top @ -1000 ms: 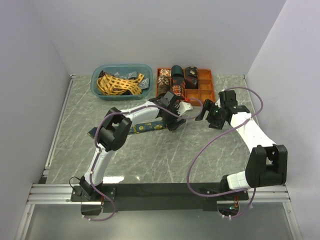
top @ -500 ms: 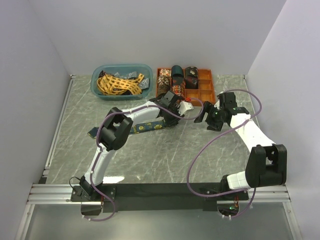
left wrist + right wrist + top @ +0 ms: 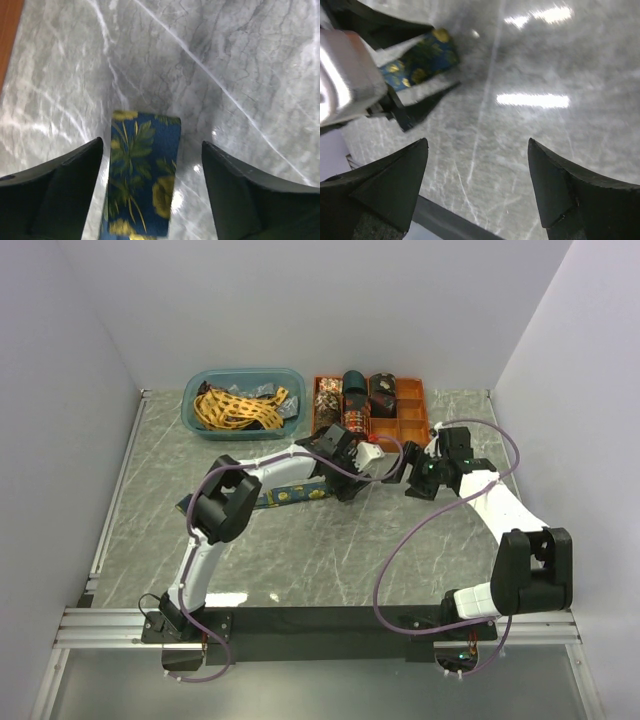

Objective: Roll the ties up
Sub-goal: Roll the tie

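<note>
Grey marble desk (image 3: 300, 550): navy floral tie (image 3: 140, 175) end folded over btwn left fingers (image 3: 65, 185), spread wide; right fingers (image 3: 560, 185) spread, empty.

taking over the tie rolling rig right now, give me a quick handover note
Left end effector: open, straddling the end of the navy floral tie, not gripping it.
Right end effector: open, empty, hovering just right of the left one.
The tie lies flat on the table under the left arm; only its end is folded over, starting the roll.
Done: several rolled ties sit in the orange tray.
Left: roll this tie, then the yellow lattice tie and whatever else is in the blue bin.
</note>
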`<state>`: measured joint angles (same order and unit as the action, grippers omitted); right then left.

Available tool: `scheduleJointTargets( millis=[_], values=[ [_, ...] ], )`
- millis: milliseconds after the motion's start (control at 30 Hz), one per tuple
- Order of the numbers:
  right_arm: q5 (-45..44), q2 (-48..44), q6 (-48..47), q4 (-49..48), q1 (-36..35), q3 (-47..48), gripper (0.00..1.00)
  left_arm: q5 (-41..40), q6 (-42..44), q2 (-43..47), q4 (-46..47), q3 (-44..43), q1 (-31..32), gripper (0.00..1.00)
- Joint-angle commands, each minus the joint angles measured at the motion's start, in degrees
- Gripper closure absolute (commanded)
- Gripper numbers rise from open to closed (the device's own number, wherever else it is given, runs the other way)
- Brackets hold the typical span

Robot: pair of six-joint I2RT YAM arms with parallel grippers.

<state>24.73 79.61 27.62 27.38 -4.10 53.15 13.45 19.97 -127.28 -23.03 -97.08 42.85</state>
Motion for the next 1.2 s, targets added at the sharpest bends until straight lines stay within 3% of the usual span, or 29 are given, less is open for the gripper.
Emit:
scheduleJointTargets(
  millis=[0, 200, 300, 467, 533, 600, 1167],
  values=[
    [3.6, -1.8, 0.7, -8.3, 0.3, -0.1, 0.13, -1.5, -5.7, 8.1, 3.7, 1.0, -0.1, 0.13],
    [7.8, 3.5, 3.4, -18.6, 0.3, 2.0, 0.13, -6.2, -22.6, 17.7, 10.4, 6.0, -2.9, 0.10],
    [10.9, 8.8, 4.1, -22.1, 0.0, 3.4, 0.16, -9.4, -32.0, 22.5, 11.2, 9.0, -4.8, 0.19],
    [12.6, 15.5, 5.1, -27.3, -2.0, 4.7, 0.17, -9.2, -43.2, 26.8, 11.3, 17.5, -6.0, 0.43],
    [13.6, 17.2, 5.4, -29.4, -2.4, 5.4, 0.18, -7.1, -44.7, 27.3, 13.4, 21.7, -6.0, 0.58],
    [14.3, 19.6, 5.6, -31.2, -3.1, 5.7, 0.18, -4.2, -46.8, 26.9, 15.3, 23.2, -6.0, 0.65],
    [15.5, 28.6, 7.2, -37.2, -6.1, 5.6, 0.20, 1.8, -47.7, 17.5, 17.8, 21.1, -5.9, 0.69]
  ],
)
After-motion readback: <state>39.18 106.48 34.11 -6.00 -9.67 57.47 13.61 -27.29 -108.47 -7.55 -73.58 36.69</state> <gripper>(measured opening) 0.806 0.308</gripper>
